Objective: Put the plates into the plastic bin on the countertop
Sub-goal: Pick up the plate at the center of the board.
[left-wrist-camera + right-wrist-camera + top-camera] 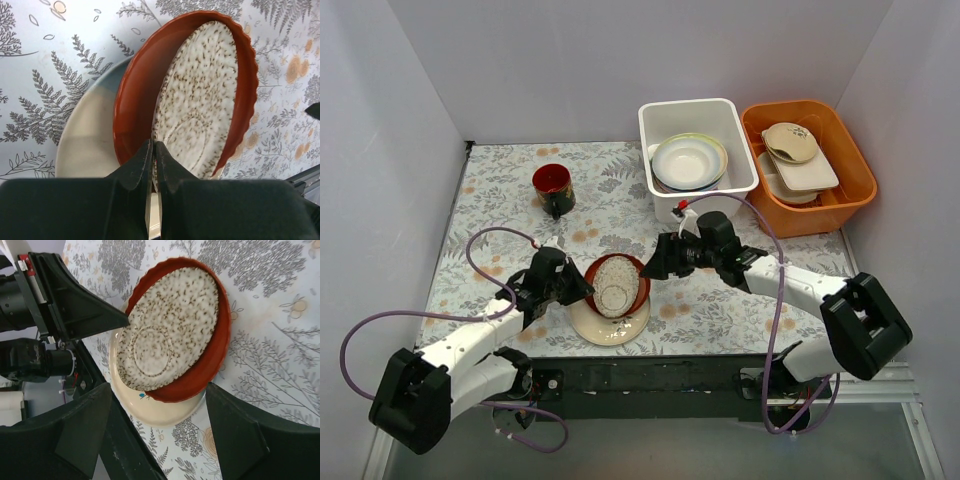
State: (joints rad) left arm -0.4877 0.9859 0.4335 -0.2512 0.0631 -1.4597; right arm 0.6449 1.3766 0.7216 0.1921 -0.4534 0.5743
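A speckled oval dish (612,285) leans tilted inside a red-brown plate (641,284), and both rest on a cream plate (610,328) on the flowered countertop (500,220). My left gripper (585,285) is shut on the speckled dish's (200,100) left rim, its pinched tips (153,147) over the red-brown plate (135,110). My right gripper (653,262) hangs open just right of the stack. In its own view the fingers (159,387) straddle the near edge of the red-brown plate (212,365) and cream plate (160,412). The white plastic bin (720,200) at the back holds stacked plates (688,160).
An orange tub (850,195) with beige and white dishes stands right of the bin. A small dark-red cup (553,188) sits at the back left. White walls close in the countertop on three sides, and a black rail runs along the near edge.
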